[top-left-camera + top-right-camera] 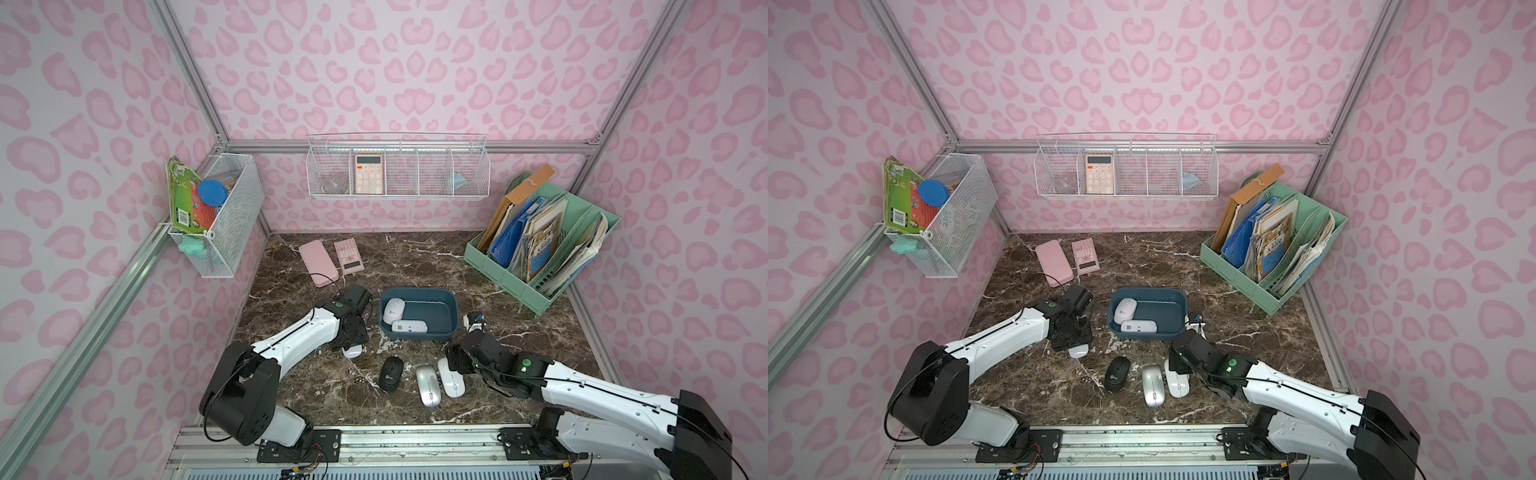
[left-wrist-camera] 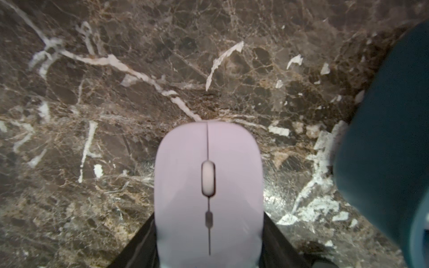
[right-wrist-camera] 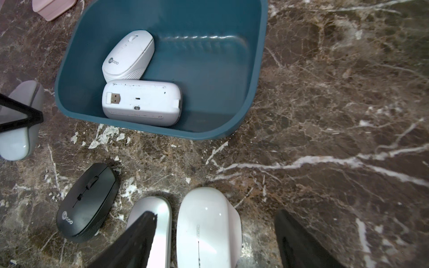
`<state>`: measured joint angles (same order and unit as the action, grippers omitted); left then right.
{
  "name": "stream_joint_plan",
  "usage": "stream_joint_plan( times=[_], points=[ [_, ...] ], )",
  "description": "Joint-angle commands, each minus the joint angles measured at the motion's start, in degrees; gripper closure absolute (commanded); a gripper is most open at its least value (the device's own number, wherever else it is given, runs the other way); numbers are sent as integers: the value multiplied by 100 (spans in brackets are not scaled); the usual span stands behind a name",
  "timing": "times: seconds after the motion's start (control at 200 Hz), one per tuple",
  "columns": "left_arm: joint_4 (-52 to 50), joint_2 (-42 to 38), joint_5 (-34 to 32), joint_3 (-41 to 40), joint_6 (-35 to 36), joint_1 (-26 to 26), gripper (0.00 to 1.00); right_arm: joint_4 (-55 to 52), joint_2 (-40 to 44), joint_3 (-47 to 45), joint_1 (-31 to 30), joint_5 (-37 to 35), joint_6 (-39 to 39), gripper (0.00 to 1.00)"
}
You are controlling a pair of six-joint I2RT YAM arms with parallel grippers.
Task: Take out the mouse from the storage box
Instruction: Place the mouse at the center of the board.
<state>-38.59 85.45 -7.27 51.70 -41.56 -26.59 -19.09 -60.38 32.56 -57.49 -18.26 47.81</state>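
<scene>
A brown marble worktop [image 1: 415,257] is shown inside pink-patterned walls, reached over by a left arm [image 1: 299,332] and a right arm [image 1: 590,390]. A green file rack [image 1: 505,276] stuffed with folders is set at the far right corner.

The storage box [image 1: 440,311] is placed at the middle of the worktop, between the two arms. Two white mice are seen inside it, at the end nearer the left arm: a logo mouse [image 1: 393,311] laid right way up, and an upturned mouse [image 1: 409,326] touching it along the near wall.

Just left of the box, a pale mouse [image 2: 209,185] is gripped by its sides in the half-closed left jaws, low at the worktop. Whether it is resting on the surface cannot be told.

In front of the box, three mice are laid side by side: a black mouse [image 1: 389,374], a silver mouse [image 1: 428,385] and a white mouse [image 1: 451,378]. The right jaws are held wide open above that row, with nothing in them. In the right wrist view the white mouse is framed between the fingers [image 3: 134,239], and the silver mouse is partly covered by one of them.
</scene>
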Motion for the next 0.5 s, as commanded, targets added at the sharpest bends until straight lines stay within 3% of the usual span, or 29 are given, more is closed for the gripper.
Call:
stream_joint_plan(
  times=[0.0,0.25,0.415,0.495],
  points=[
    [314,156,235,-63,65,44,42,82,-124,99,-81,-114,93,16],
    [588,395,432,-199,34,50,37,-46,-290,230,-227,-265,254,16],
    [454,378,393,-158,43,72,17,-78,-379,327,-161,-284,205,16],
    [232,203,384,-79,58,84,12,-54,-501,500,34,-189,81,16]
  ],
)
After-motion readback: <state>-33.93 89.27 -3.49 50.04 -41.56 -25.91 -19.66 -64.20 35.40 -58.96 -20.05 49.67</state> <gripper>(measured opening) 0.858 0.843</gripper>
